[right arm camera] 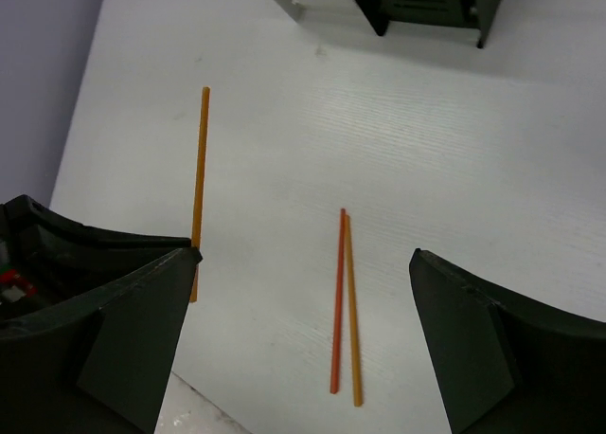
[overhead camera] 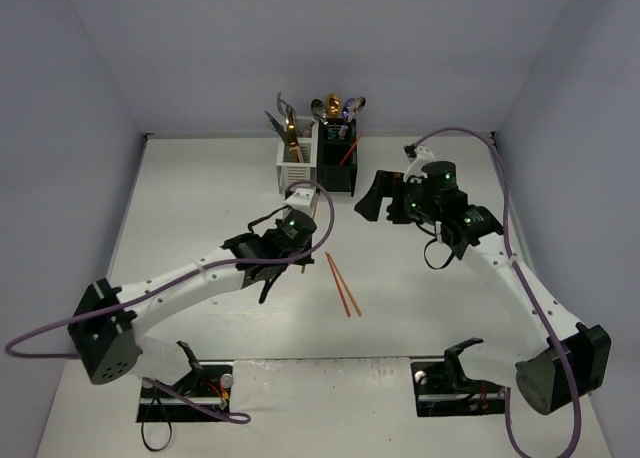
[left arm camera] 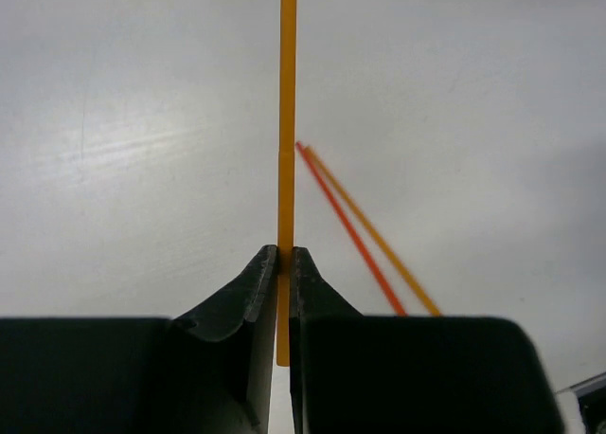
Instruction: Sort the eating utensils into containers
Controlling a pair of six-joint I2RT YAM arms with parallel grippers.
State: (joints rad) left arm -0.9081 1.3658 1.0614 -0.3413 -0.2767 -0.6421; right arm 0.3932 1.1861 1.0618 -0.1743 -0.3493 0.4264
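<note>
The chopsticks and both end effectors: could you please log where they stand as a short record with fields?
left end effector: shut on one orange chopstick, gripped near its end
right end effector: open, holding nothing
loose chopsticks: two, one red and one orange, side by side on the table, between the arms
white container: upright, utensils standing in it
black container: joined to the white one, utensils standing in it
left to sort: the gripped chopstick and the loose pair

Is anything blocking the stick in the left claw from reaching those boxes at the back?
Nothing visible. The left gripper is shut on the orange chopstick, and only bare table lies between it and the containers. The right gripper hangs open off to the side.
</note>
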